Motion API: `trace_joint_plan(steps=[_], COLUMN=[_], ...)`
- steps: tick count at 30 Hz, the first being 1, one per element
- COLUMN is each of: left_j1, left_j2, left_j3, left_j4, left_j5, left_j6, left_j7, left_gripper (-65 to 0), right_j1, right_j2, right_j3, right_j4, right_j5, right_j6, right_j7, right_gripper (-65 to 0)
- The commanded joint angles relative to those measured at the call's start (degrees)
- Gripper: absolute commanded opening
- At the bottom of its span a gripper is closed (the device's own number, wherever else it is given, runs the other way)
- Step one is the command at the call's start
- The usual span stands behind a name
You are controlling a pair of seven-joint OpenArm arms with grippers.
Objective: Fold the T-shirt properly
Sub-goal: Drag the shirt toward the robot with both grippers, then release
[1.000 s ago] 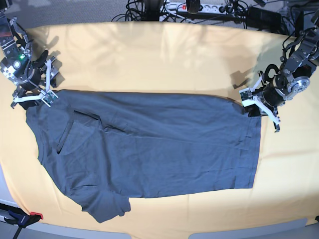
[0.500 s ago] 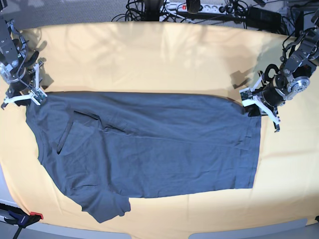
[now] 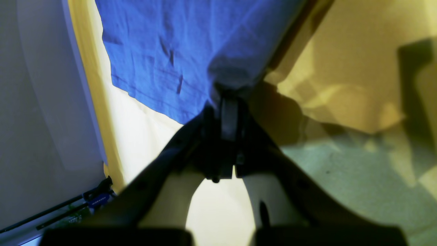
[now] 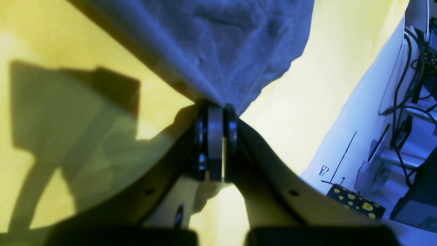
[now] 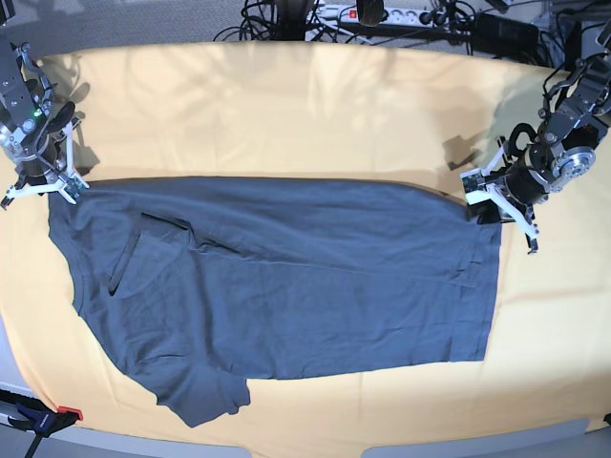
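The slate-grey T-shirt (image 5: 286,277) lies spread flat on the yellow cloth, collar toward the left and one sleeve (image 5: 205,396) sticking out at the near left. At its far-left corner my right gripper (image 5: 67,187) is shut on the fabric. The right wrist view shows the pads (image 4: 215,136) pressed together with the T-shirt (image 4: 232,44) bunching out from them. My left gripper (image 5: 480,203) is shut on the far-right hem corner. In the left wrist view the T-shirt (image 3: 177,51) gathers into the shut left gripper (image 3: 227,99).
Yellow table cloth (image 5: 305,114) covers the table. Cables and a power strip (image 5: 382,13) lie behind its far edge. A red and blue clamp (image 5: 43,417) sits at the near-left corner. A black box with yellow spots (image 4: 355,202) stands off the table's side.
My right gripper shifted left to the shirt's far-left corner and went from open to shut on the fabric. The left arm stayed in place, still gripping.
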Motion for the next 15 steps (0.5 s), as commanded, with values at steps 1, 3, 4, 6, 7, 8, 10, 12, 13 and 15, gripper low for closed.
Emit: trace_joint_plan(steps=[1, 3, 4, 6, 7, 8, 10, 12, 13, 15], left_j1=[-1.0, -1.0, -1.0, -1.0, -0.9, -0.9, -0.9, -0.9, -1.0, -1.0], left_j2=[-1.4, -1.9, -2.2, -3.4, -4.2, -5.0, -6.8, -8.8, -9.7, -11.3], left_j3=[-0.7, -0.7, -0.7, -0.7, -0.7, -0.7, -0.7, -0.7, -0.7, -0.6], left_j4=[0.6, 0.7, 1.0, 2.2, 3.1, 4.1, 6.2, 7.9, 8.5, 9.8], left_j5=[0.0, -0.1, -0.4, -2.1, -3.1, -4.1, -5.9, -7.2, -7.4, -8.0], left_j6=[1.1, 1.0, 1.0, 0.5, -0.5, -1.7, -3.9, -5.4, -5.9, -6.3], left_j7=[0.0, 0.0, 0.0, 0.0, 0.0, 0.0, 0.1, 0.1, 0.0, 0.0], left_gripper=[-65.0, -65.0, -65.0, -65.0, -65.0, -65.0, -65.0, -65.0, -65.0, -65.0], right_j1=[0.6, 0.5, 0.4, 0.2, 0.1, 0.2, 0.2, 0.2, 0.2, 0.1], right_j2=[1.5, 1.5, 1.6, 1.8, 1.9, 2.2, 3.0, 4.0, 4.5, 5.6], right_j3=[0.7, 0.7, 0.7, 0.7, 0.7, 0.7, 0.7, 0.7, 0.7, 0.7], right_j4=[0.4, 0.5, 0.6, 0.9, 1.6, 2.3, 4.5, 6.9, 8.1, 10.3], right_j5=[-0.5, -0.5, -0.5, -0.2, 0.2, 1.3, 3.7, 5.3, 6.0, 7.5], right_j6=[-0.9, -0.8, -0.8, -0.9, -0.9, -0.8, -0.9, -0.9, -0.9, -0.7], right_j7=[-1.2, -3.1, -3.9, -5.2, -5.6, -6.4, -7.9, -9.9, -11.1, -13.0], right_gripper=[-65.0, -65.0, -65.0, -65.0, -65.0, -65.0, -65.0, -65.0, -65.0, -65.0])
